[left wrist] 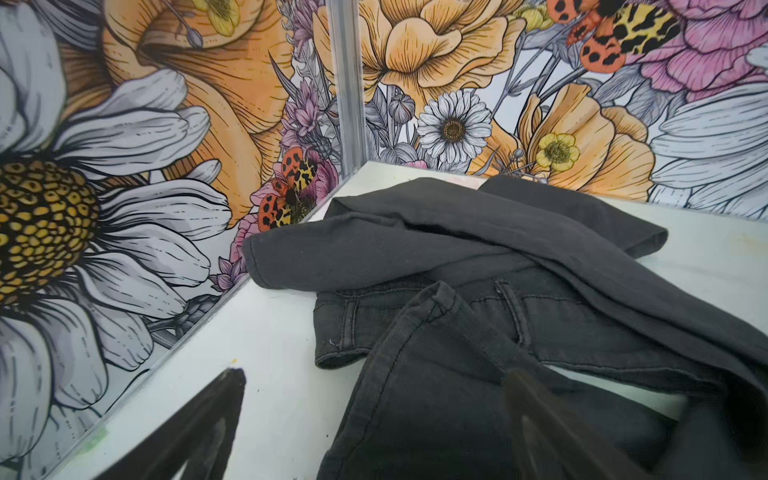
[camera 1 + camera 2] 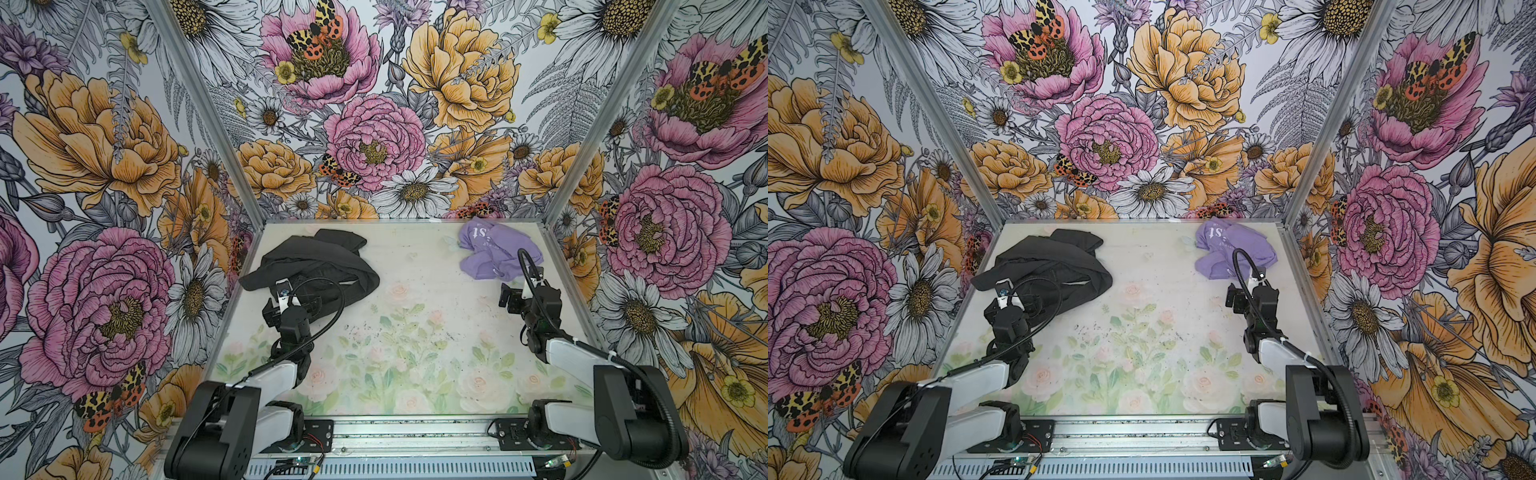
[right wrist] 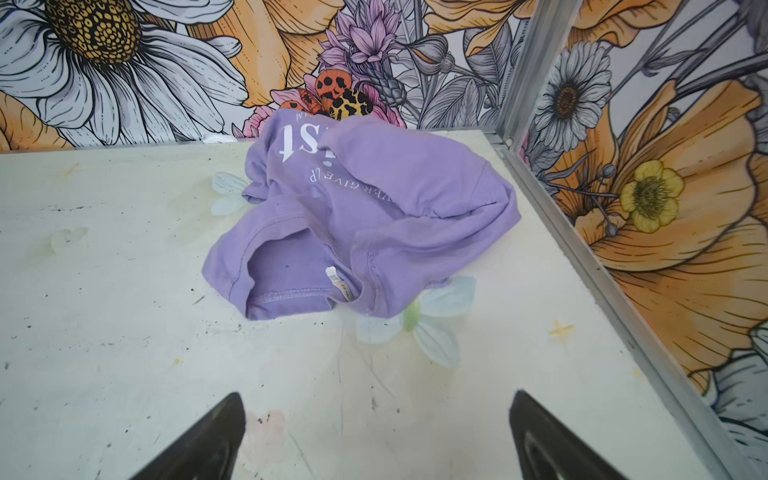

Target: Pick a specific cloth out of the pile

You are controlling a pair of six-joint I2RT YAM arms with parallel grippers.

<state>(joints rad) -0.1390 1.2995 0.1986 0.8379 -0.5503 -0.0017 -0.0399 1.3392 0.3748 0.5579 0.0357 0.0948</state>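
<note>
At the far right corner of the counter [image 2: 415,266], the shirt [image 2: 496,253] lies crumpled, alone, close to the back wall and right wall. White lettering faces up; collar and tag turned toward the right gripper [image 3: 376,440] in the right wrist view. Shirt [image 3: 374,216] sits well apart from the black heap [image 2: 316,259], which occupies the far left of the counter.

Right gripper: jaws spread wide, nothing between them, poised short of the shirt over bare counter. Not touching fabric. In a top view it [image 2: 1252,293] stands just near of the shirt's near edge.

Left gripper [image 1: 374,428]: jaws wide too, empty, hanging at the near edge of the black heap. One finger over bare counter, the other over dark denim-like cloth. Whether it touches the cloth, cannot tell.

Step in hand, by my reading: the shirt looks already parted from the pile, or about to be gripped where it lies. Cannot settle which from this alone.

Next move, if a grasp is wanted: right gripper forward and down onto the collar fold, the thickest ridge facing it. Soft fabric; pinch a raised fold, not flat cloth. Watch the right wall, close alongside.
</note>
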